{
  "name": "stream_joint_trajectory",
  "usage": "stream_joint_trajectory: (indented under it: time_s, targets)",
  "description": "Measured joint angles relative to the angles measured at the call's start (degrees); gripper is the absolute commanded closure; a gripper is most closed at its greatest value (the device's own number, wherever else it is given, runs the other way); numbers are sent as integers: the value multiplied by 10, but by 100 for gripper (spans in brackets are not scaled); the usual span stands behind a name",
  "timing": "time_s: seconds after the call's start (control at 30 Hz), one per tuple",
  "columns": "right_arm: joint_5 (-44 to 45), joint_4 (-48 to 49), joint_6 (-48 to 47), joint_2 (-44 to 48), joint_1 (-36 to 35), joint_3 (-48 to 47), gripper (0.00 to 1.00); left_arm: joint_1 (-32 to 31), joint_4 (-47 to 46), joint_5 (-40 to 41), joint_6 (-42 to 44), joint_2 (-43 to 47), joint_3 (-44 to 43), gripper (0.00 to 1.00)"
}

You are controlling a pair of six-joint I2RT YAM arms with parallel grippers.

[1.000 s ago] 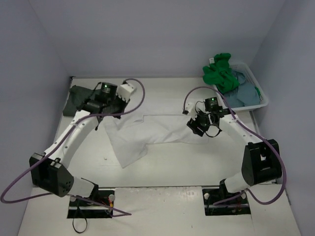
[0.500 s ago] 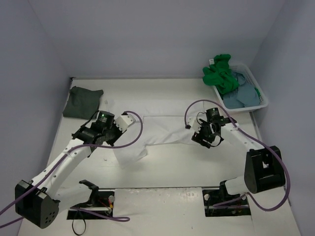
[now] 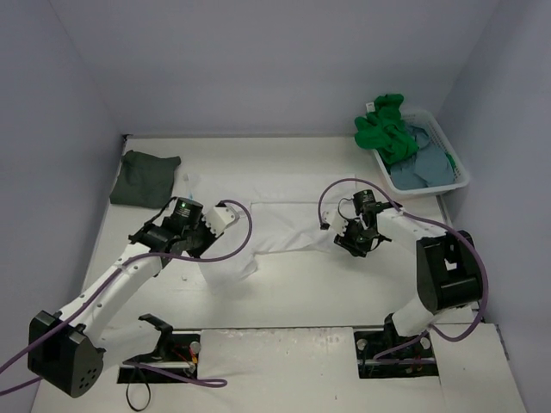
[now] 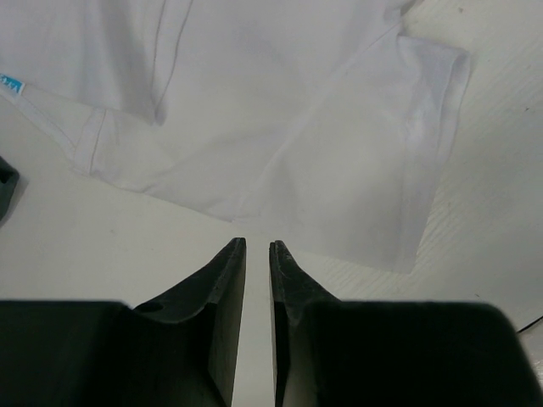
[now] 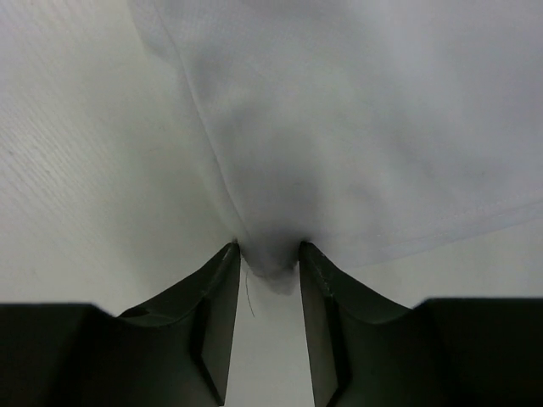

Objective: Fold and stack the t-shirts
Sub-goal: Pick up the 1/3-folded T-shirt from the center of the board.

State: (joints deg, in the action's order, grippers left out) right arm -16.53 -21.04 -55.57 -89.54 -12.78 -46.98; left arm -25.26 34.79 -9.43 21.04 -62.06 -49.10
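4 t-shirts show on my screens. The white t-shirt (image 3: 288, 225) lies spread across the middle of the desk, and my right gripper (image 5: 269, 251) is clamped on a bunched fold at its right side. My left gripper (image 4: 257, 246) has its jaws almost together with nothing between them, just off the shirt's edge. The dark grey t-shirt (image 3: 146, 179) sits folded in the far left corner. The green t-shirt (image 3: 386, 127) and blue-grey t-shirt (image 3: 422, 169) are heaped in the basket (image 3: 430, 190) at the far right corner.
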Motion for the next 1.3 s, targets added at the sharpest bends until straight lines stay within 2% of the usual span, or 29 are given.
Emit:
stream_joint_trajectory:
  time_s: [0.03, 0.1, 0.13, 0.23, 0.43, 0.77, 1.2, 1.3]
  targets:
    - [0, 0, 1, -3, 0, -3, 81, -2, 0, -2, 1, 0, 3, 87]
    - [-2, 2, 0, -9, 0, -8, 97, -4, 1, -8, 4, -1, 7, 87]
    - [-2, 5, -1, -11, 0, -9, 100, -7, 2, -11, 7, -1, 10, 87]
    - [-2, 9, 2, -13, 0, -11, 100, -18, 4, -20, 15, -2, 16, 87]
    - [-2, 9, 2, -15, 0, -13, 100, -64, 6, -41, 33, -7, 48, 66]
    - [-2, 10, 14, -17, 0, -16, 100, -141, 3, -55, 41, -74, 59, 52]
    - [-4, 10, 16, -15, 0, -14, 100, -156, -42, -38, 40, -211, 47, 51]
    - [-4, 11, 16, -12, 0, -13, 100, -160, -42, -36, 40, -231, 30, 54]
